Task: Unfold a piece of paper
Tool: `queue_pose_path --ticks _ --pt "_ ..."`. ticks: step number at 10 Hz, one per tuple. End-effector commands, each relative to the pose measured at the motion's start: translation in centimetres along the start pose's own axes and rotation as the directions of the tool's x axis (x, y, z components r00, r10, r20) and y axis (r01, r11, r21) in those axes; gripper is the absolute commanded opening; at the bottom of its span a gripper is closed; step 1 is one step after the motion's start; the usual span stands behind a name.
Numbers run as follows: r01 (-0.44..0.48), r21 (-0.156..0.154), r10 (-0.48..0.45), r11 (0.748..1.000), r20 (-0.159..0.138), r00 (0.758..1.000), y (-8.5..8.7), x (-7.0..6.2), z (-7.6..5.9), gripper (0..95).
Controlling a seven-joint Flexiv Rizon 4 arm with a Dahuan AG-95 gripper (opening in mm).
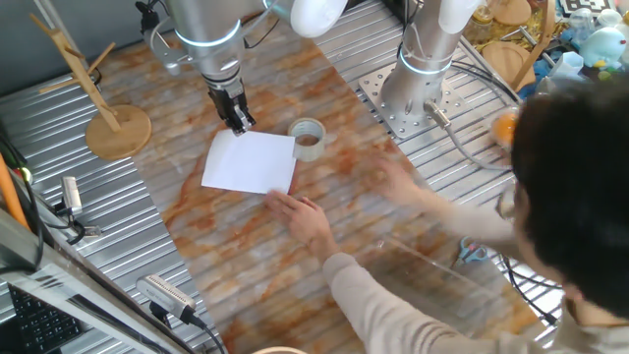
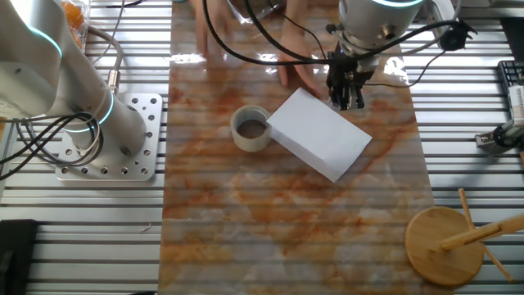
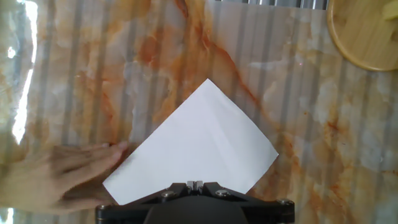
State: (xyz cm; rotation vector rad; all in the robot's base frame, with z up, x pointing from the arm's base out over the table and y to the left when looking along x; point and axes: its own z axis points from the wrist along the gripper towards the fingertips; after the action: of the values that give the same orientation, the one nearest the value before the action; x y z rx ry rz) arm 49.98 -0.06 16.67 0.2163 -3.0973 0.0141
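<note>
The piece of paper [image 1: 252, 162] is a white sheet lying folded and flat on the marble-patterned tabletop. It also shows in the other fixed view [image 2: 319, 135] and fills the lower middle of the hand view [image 3: 196, 146]. My gripper [image 1: 239, 123] is over the paper's far corner, with its jaws closed together. In the other fixed view the gripper [image 2: 347, 100] is at the paper's top right edge. In the hand view the gripper [image 3: 194, 184] has its fingertips touching each other over the sheet. They do not pinch any paper.
A person's hand [image 1: 303, 211] rests at the paper's near corner, also in the hand view [image 3: 68, 174]. A grey tape roll [image 1: 308, 139] stands beside the paper. A wooden stand [image 1: 118, 131] is to the left. A second arm's base [image 1: 423, 84] is at the back right.
</note>
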Motion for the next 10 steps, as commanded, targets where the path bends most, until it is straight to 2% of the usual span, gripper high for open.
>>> queue_pose_path --ticks 1,5,10 --pt "0.000 0.000 0.000 1.000 0.003 1.000 0.0 0.0 0.1 0.0" --pt "-0.006 -0.002 0.006 1.000 0.002 1.000 -0.2 0.0 1.0 0.0" --pt "0.028 -0.002 -0.028 1.000 0.000 1.000 -1.3 0.6 1.0 0.0"
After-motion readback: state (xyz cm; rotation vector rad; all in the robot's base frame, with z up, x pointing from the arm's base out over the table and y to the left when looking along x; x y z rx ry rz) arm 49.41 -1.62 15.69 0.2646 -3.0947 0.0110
